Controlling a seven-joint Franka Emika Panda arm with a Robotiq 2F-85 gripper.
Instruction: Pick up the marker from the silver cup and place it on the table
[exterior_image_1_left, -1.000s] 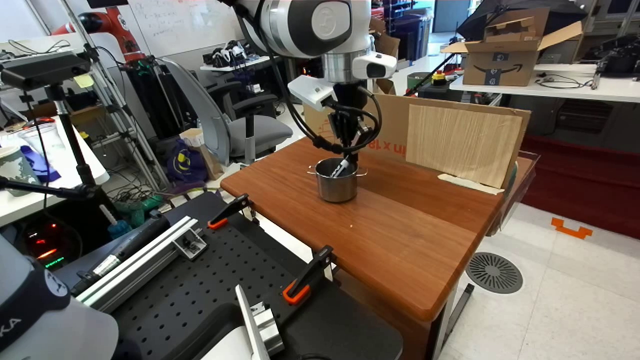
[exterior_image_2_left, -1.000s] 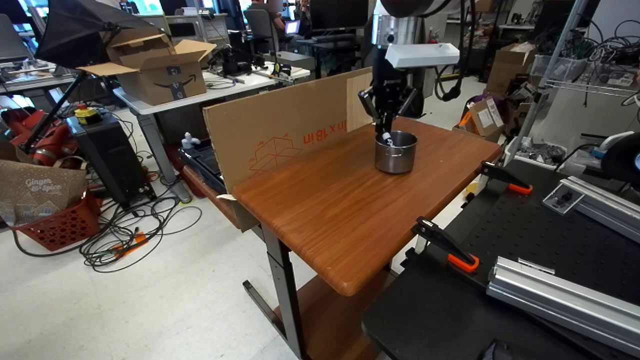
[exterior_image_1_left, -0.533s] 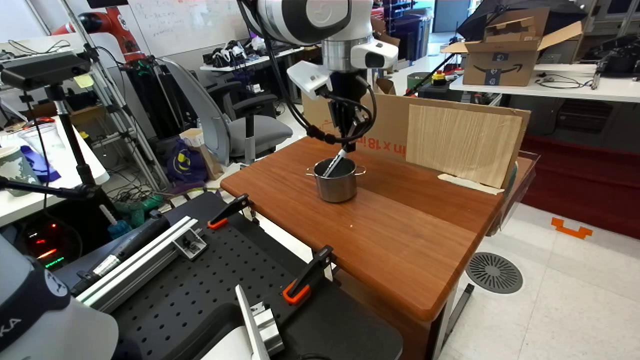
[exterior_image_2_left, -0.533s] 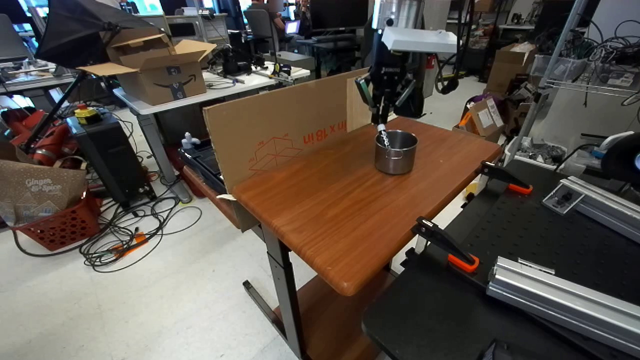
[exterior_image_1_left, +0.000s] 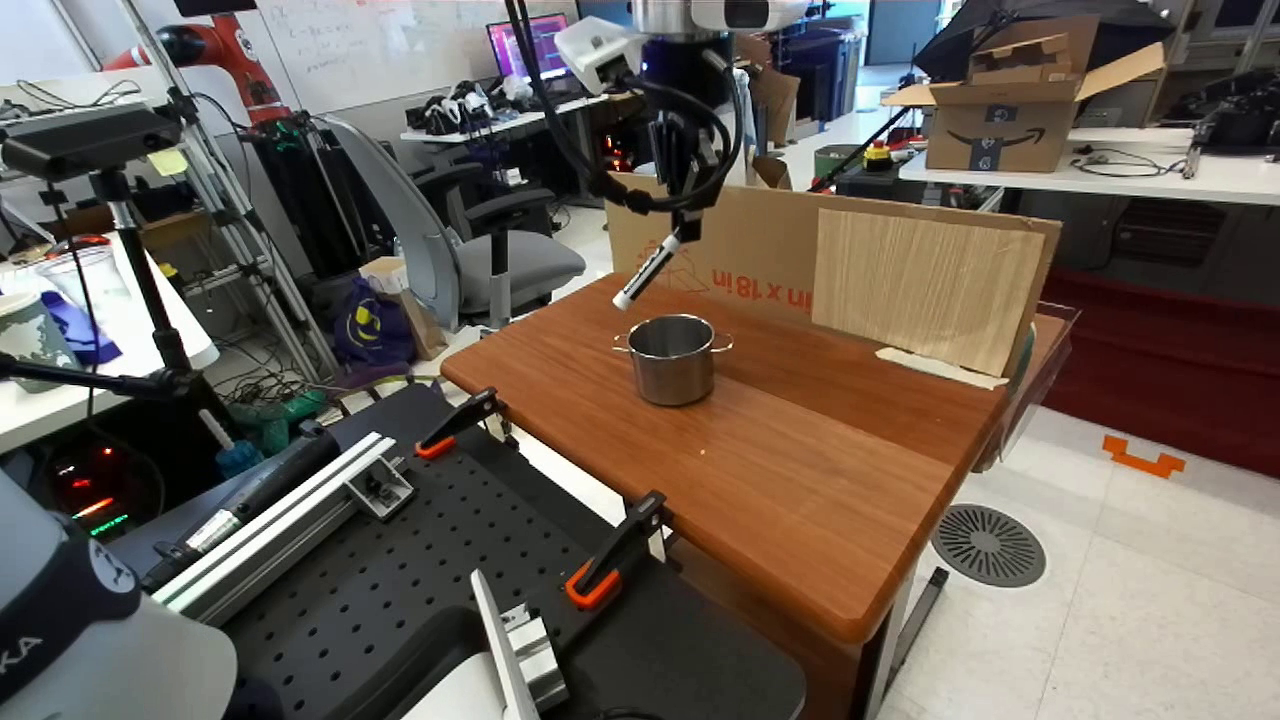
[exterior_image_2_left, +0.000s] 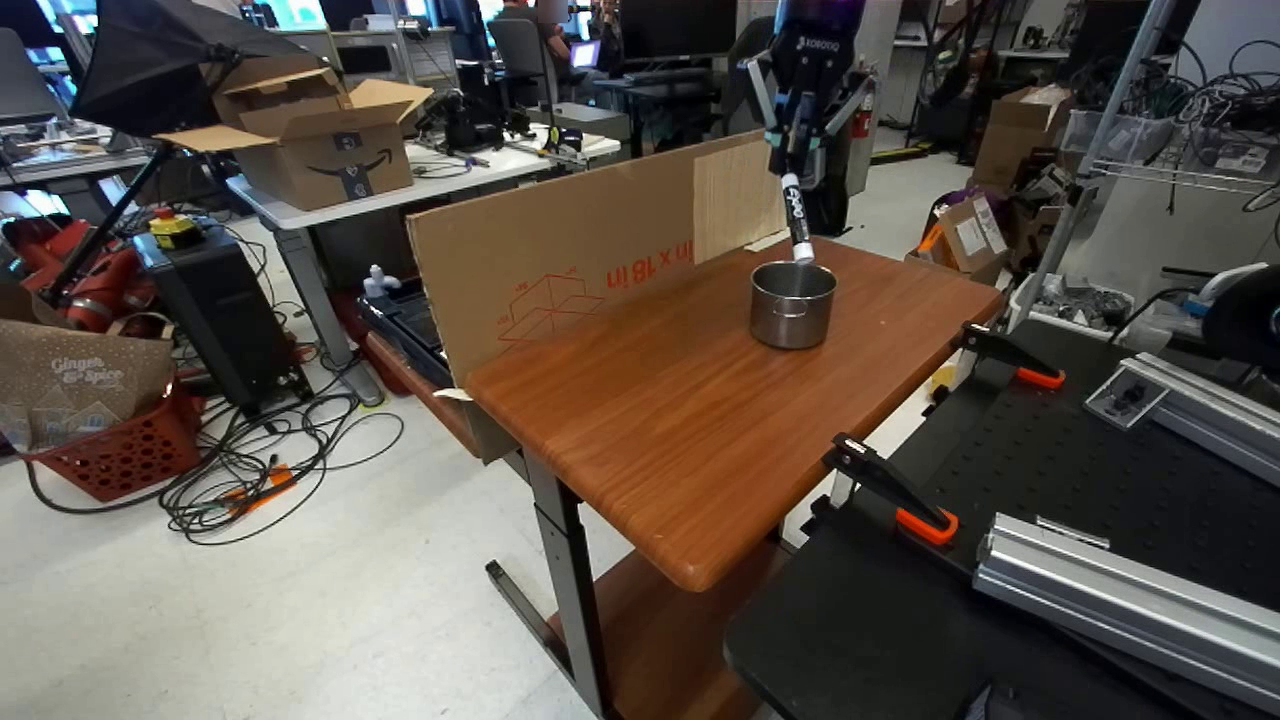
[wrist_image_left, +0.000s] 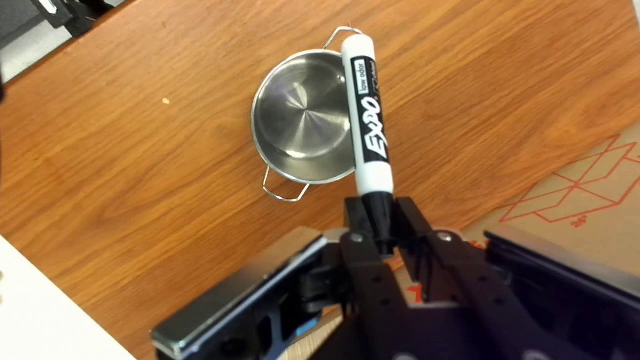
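The marker (exterior_image_1_left: 648, 270) is black and white with an Expo label; it also shows in an exterior view (exterior_image_2_left: 796, 218) and in the wrist view (wrist_image_left: 369, 115). My gripper (exterior_image_1_left: 687, 230) is shut on its black cap end. The marker hangs tilted, its white end down, above the rim of the silver cup (exterior_image_1_left: 673, 372) and apart from it. The cup has two wire handles and stands upright on the reddish-brown table (exterior_image_1_left: 790, 480). In the wrist view, the cup (wrist_image_left: 305, 115) looks empty inside, and my gripper's fingertips (wrist_image_left: 382, 212) press on both sides of the cap.
A cardboard panel (exterior_image_2_left: 560, 270) stands along the table's far edge, with a pale wood board (exterior_image_1_left: 925, 285) on it. Two clamps, one of them nearer the camera (exterior_image_1_left: 620, 550), sit at the near edge beside the black perforated bench (exterior_image_1_left: 480, 540).
My gripper has risen with the marker in it. The marker has come up out of the cup and now hangs above the rim. The cup has stayed in place.
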